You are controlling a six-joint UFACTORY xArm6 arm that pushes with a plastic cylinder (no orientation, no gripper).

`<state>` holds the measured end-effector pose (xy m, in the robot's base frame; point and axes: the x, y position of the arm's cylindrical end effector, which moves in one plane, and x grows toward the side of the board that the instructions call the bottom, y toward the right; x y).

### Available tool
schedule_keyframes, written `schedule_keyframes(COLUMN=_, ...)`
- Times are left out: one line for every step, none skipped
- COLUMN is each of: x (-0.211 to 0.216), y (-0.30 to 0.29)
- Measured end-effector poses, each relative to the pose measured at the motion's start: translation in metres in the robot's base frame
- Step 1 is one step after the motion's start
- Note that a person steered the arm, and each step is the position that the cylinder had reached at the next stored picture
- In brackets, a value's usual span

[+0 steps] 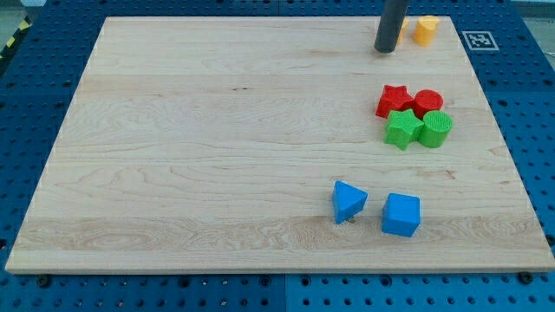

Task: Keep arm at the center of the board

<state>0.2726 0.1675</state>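
My tip point(385, 49) is the lower end of a dark rod that comes down at the view's top right, on the wooden board point(217, 147). It stands just left of a yellow block point(425, 29) and a second yellow piece mostly hidden behind the rod. Below it sit a red star block point(395, 100), a red cylinder point(427, 103), a green star block point(403, 128) and a green cylinder point(436, 128), packed together. A blue triangular block point(349, 201) and a blue cube point(401, 215) lie near the view's bottom right.
The board rests on a blue perforated table point(529, 104). A black-and-white marker tag point(479, 40) sits off the board's top right corner.
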Motion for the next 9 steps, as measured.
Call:
schedule_keyframes(x=0.002, y=0.0)
schedule_keyframes(x=0.005, y=0.0)
schedule_keyframes(x=0.01, y=0.0)
schedule_keyframes(x=0.023, y=-0.009)
schedule_keyframes(x=0.023, y=-0.009)
schedule_keyframes(x=0.023, y=-0.014)
schedule_keyframes(x=0.023, y=-0.07)
schedule_keyframes(x=0.029, y=-0.114)
schedule_keyframes(x=0.062, y=-0.149)
